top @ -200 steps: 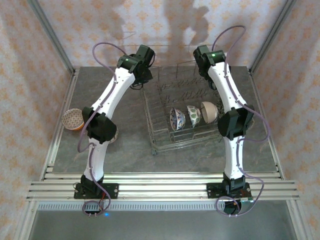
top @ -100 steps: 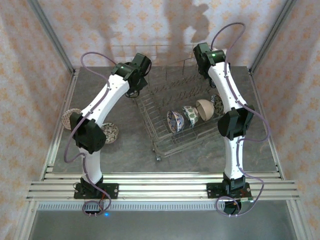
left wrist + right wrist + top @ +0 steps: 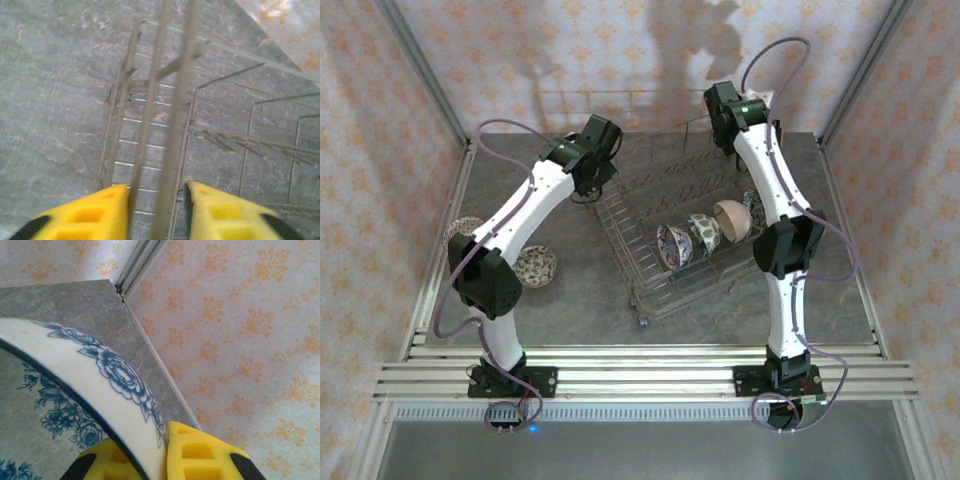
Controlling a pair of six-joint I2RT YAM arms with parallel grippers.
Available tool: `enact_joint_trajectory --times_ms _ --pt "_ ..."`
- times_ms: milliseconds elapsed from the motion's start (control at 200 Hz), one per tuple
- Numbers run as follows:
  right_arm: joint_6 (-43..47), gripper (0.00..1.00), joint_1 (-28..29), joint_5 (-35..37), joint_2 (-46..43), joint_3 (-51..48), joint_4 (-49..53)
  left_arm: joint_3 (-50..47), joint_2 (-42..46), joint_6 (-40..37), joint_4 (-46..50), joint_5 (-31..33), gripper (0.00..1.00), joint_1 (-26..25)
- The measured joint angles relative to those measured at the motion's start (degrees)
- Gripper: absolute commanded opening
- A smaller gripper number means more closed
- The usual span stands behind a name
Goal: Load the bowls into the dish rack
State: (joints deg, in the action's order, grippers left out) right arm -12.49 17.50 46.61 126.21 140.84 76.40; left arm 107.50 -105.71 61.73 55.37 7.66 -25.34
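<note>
The left pincer [image 3: 156, 200] is now parted astride the rim wire of the rack [image 3: 167, 100], which has been swung askew at the centre of the top view and is judged released. Four bowls [image 3: 703, 233] are stood inside it, two loose bowls [image 3: 535, 265] are left at the middle left, and a blue-flowered bowl [image 3: 100, 375] is clamped by the right pincer [image 3: 150, 460].

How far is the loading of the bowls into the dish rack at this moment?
Done: four bowls stand in the dish rack. In hand: the right gripper pinches a blue-flowered bowl by its rim; the left gripper straddles the rack's side wires. Left: a speckled bowl and a half-hidden bowl on the table.
</note>
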Motion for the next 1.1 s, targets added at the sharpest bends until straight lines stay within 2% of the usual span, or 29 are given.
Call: enact_joint_trajectory --times_ms 70,150,175,215,701,1056,1101 --pt "-0.6 0.00 0.8 0.8 1.0 0.6 0.1 -0.1 0.3 -0.5 -1.7 -1.0 0.71 0.0" --pt "-1.7 0.00 2.0 2.1 2.5 1.0 0.3 -0.1 0.6 -1.9 -4.0 -1.7 0.78 0.0" --pt "-2.0 0.00 2.3 2.6 3.0 1.2 0.5 -0.1 0.9 -2.1 -4.6 -1.9 0.85 0.0" --pt "-2.8 0.00 2.9 3.4 4.0 1.7 0.9 -0.2 1.4 -3.1 -5.6 -2.3 0.88 0.0" --pt "-11.4 0.00 4.9 10.4 9.5 3.6 4.3 -0.4 7.6 -13.2 -8.8 -3.1 0.91 2.1" --pt "-10.8 0.00 5.9 14.0 13.0 3.6 0.6 -4.3 10.1 -18.4 -9.0 -2.9 0.93 2.8" --pt "-10.4 0.00 6.1 14.3 13.6 3.6 0.2 -4.6 10.6 -18.6 -9.0 -2.9 0.97 3.1"
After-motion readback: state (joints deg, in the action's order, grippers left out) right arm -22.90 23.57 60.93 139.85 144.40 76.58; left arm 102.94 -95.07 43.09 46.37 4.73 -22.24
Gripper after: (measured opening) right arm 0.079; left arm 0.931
